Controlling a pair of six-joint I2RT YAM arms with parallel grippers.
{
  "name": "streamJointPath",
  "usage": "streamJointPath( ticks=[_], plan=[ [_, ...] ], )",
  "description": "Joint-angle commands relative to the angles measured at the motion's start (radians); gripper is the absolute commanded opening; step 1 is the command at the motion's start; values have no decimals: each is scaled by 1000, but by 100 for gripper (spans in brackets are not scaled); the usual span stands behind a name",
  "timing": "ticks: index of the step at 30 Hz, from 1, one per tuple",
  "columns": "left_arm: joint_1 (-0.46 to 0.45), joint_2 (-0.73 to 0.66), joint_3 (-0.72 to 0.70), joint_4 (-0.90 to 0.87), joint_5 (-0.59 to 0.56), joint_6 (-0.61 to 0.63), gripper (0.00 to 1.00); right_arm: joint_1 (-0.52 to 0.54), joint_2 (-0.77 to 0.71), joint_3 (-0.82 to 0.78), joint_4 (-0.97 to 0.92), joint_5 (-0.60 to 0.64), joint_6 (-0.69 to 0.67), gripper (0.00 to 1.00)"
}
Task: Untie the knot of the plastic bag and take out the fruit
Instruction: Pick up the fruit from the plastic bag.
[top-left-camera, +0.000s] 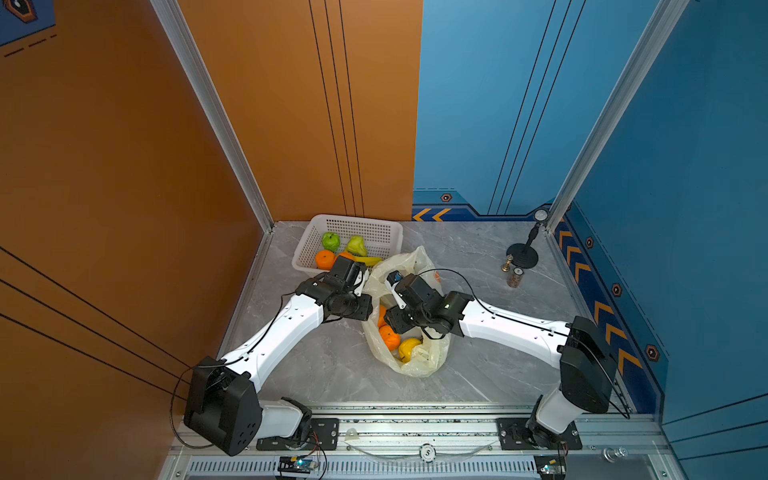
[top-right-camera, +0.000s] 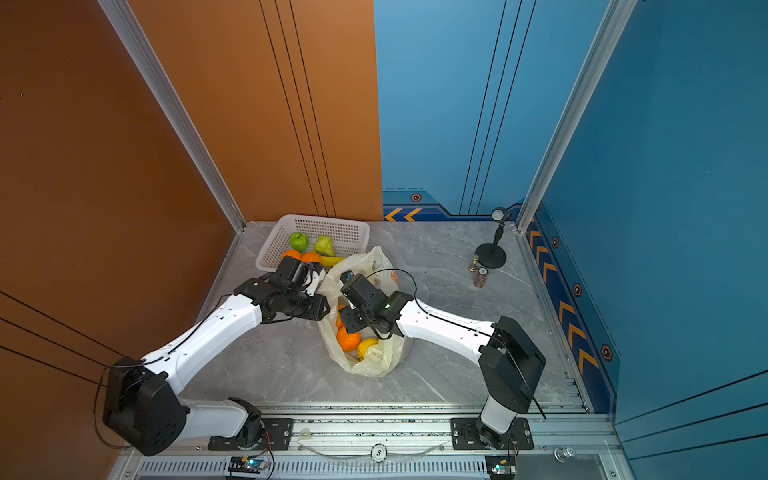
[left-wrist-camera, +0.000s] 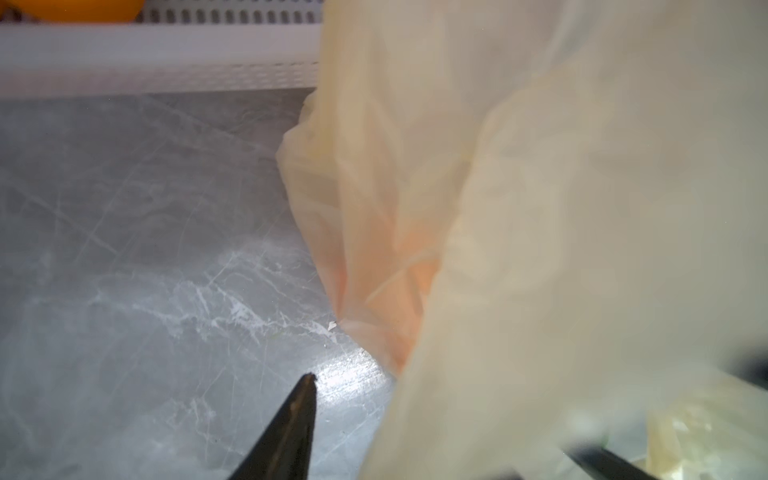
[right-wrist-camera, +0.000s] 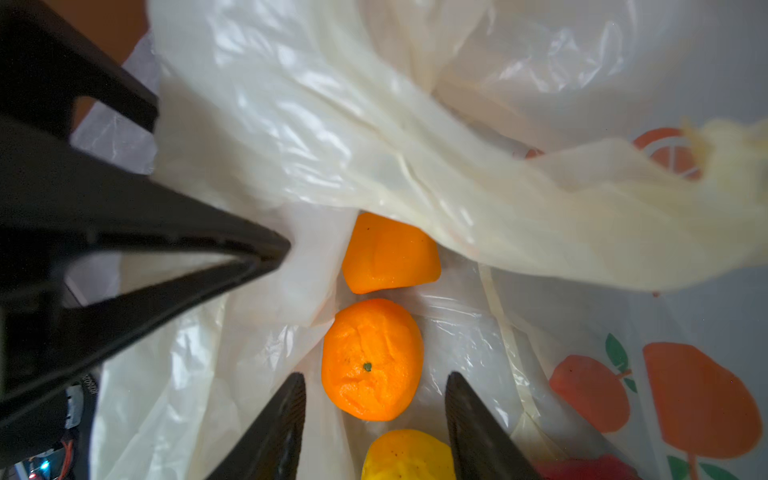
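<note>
Left wrist blurry, plastic bag (left-wrist-camera: 540, 208) poss. over fingers (left-wrist-camera: 291, 428)

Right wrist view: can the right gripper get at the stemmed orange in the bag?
Probably yes: the plastic bag gapes open, and the orange lies uncovered just ahead of the right gripper, jaws apart.

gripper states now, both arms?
Left gripper: at the plastic bag rim; partly open.
Right gripper: open, empty; an orange lies just ahead inside the bag.

plastic bag (left-wrist-camera: 540, 208) beside white basket (left-wrist-camera: 166, 54)
</note>
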Motion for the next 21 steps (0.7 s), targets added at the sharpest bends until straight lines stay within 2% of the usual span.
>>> streamJointPath(
  ticks=[1, 5, 15, 21],
  plan=[
    [-2, -39, -51, 4, -146, -79, 34, 9, 43, 12, 10, 82, 8, 57],
    [1, -64, -84, -4, -205, -110, 27, 12, 99, 37, 32, 120, 31, 60],
    [0, -38, -139, 15, -191, -149, 25, 20, 211, 111, 99, 64, 47, 83],
    [0, -36, -156, 50, -189, -155, 24, 20, 280, 156, 102, 85, 42, 88]
  ],
)
